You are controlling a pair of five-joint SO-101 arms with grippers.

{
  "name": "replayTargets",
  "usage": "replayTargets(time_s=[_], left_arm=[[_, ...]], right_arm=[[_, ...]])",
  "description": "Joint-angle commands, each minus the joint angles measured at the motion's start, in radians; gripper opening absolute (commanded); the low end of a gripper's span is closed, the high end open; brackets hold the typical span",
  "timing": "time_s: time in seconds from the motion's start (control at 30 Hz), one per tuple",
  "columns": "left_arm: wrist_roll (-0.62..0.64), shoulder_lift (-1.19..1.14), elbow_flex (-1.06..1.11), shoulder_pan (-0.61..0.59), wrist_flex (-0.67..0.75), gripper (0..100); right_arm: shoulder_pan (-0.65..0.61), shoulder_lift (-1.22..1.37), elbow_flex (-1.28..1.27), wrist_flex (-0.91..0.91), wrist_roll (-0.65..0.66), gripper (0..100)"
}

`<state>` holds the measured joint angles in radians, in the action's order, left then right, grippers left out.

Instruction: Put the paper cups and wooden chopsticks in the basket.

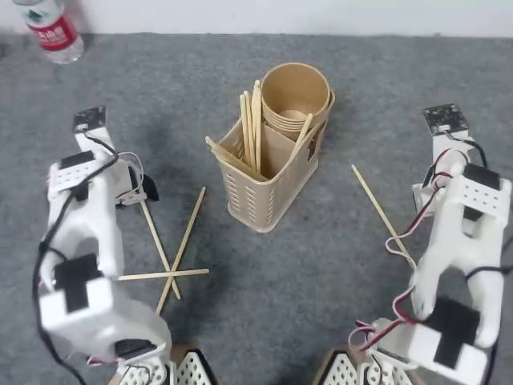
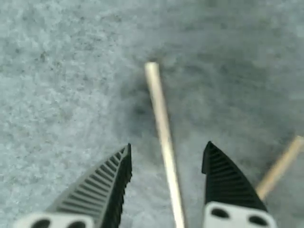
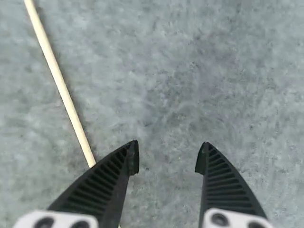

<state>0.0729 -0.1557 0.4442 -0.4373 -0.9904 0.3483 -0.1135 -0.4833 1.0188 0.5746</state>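
Grey carpet surface (image 1: 272, 313) throughout; white wall strip (image 1: 321, 14) along far edge; red-labelled bottle (image 1: 50, 29) far-left corner.

The slotted beige plastic basket (image 1: 264, 192) stands mid-surface (image 1: 321, 313), holding stacked brown paper cups (image 1: 296, 92) and upright wooden chopsticks (image 1: 250, 128). Three loose wooden chopsticks (image 1: 171, 275) lie crossed to its left and a single wooden chopstick (image 1: 383, 214) to its right.

Overhead camera over the carpet (image 1: 321, 265); wrist cameras close above, probably sharing chopsticks (image 2: 164, 137).

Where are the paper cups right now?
In the high view the paper cups are stacked inside the basket, in the middle of the table, right beside the chopsticks standing in it.
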Motion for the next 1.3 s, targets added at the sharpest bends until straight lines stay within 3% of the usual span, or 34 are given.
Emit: replayTargets(time_s=[0.0, 0.27, 0.43, 0.53, 0.73, 1.07, 1.27], left_arm=[[0.023, -0.100, -0.102, 0.005, -0.011, 23], [0.015, -0.227, -0.269, 0.014, -0.117, 8], [0.012, -0.273, -0.325, 0.014, -0.155, 4], [-0.032, -0.279, -0.329, 0.031, -0.160, 2], [-0.069, -0.282, -0.328, 0.055, -0.158, 1], [-0.068, -0.282, -0.326, 0.051, -0.158, 1], [-0.068, -0.281, -0.320, 0.049, -0.160, 1]], right_arm=[[-0.007, 0.015, 0.015, -0.018, 0.048, 19.8], [-0.005, 0.039, 0.009, -0.071, 0.051, 19.8], [-0.013, 0.039, 0.006, -0.074, 0.052, 19.8], [-0.013, 0.045, -0.005, -0.073, 0.118, 19.8], [-0.050, 0.166, -0.043, -0.071, 0.333, 19.8], [-0.070, -0.018, -0.051, 0.016, 0.333, 19.8], [-0.239, -0.033, -0.186, -0.005, 0.399, 19.8]])
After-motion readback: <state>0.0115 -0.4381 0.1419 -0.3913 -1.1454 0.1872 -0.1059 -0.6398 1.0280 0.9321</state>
